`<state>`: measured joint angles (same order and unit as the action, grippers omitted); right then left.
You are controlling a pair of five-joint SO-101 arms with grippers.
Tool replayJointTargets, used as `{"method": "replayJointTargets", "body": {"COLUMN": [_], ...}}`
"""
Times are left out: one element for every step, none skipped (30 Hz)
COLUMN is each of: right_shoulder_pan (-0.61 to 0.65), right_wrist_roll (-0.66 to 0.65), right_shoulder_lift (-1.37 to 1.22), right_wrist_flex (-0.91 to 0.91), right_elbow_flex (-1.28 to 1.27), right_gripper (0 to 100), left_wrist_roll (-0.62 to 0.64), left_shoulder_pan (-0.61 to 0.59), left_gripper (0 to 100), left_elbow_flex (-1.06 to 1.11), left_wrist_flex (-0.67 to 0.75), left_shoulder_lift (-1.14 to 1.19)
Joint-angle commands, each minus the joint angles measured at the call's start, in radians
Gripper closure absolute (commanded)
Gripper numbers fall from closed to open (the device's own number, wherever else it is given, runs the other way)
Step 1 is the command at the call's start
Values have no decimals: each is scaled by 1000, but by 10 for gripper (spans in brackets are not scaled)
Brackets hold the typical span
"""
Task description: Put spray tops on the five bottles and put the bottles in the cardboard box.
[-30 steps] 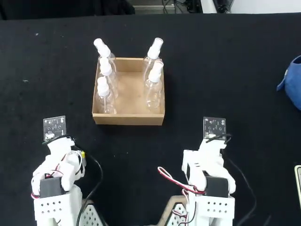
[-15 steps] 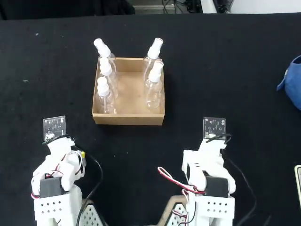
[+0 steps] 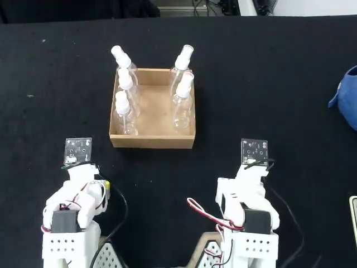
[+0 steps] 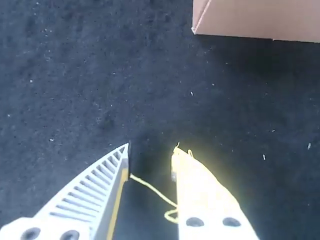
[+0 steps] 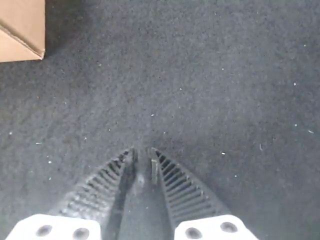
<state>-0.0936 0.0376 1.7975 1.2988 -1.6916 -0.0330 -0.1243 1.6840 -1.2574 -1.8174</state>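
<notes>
The cardboard box (image 3: 152, 139) sits at mid-table, and its corner also shows in the left wrist view (image 4: 255, 20) and the right wrist view (image 5: 17, 30). Five clear bottles with white spray tops stand upright inside: three along the left wall (image 3: 125, 109) and two along the right wall (image 3: 182, 95). My left arm (image 3: 75, 195) is folded back near the front edge, its gripper (image 4: 150, 149) slightly open over bare cloth with nothing between the fingers. My right arm (image 3: 248, 195) is folded back too, its gripper (image 5: 141, 150) shut and empty.
A black cloth covers the table (image 3: 268, 72). A blue object (image 3: 348, 103) pokes in at the right edge, and a pale object (image 3: 354, 215) lies lower on that edge. A thin yellow thread (image 4: 150, 187) hangs between the left gripper's fingers.
The left arm has swung a little to the right, toward the box's front left corner. The right arm, the box and the bottles have not moved.
</notes>
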Motion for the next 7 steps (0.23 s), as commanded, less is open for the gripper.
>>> {"method": "replayJointTargets", "body": {"right_shoulder_pan": [-6, -6, -6, -6, -6, -6, -6], "right_wrist_roll": [-2, -2, -2, -2, -2, -2, -2], "right_shoulder_lift": [99, 99, 99, 99, 99, 99, 99], "right_wrist_flex": [6, 6, 6, 6, 6, 6, 6], "right_elbow_flex": [8, 8, 8, 8, 8, 8, 8], "right_gripper": [987, 987, 987, 987, 987, 987, 987], "left_wrist_roll": [-8, -9, -9, -9, -9, -9, -9], "left_shoulder_pan": [-35, -48, -56, -58, -58, -58, -58], "left_gripper": [970, 970, 970, 970, 970, 970, 970], "left_elbow_flex": [15, 15, 15, 15, 15, 15, 15], "left_wrist_flex": [-18, -18, -18, -18, -18, -18, -18], "left_shoulder_lift": [-11, -11, -11, -11, -11, -11, -11]}}
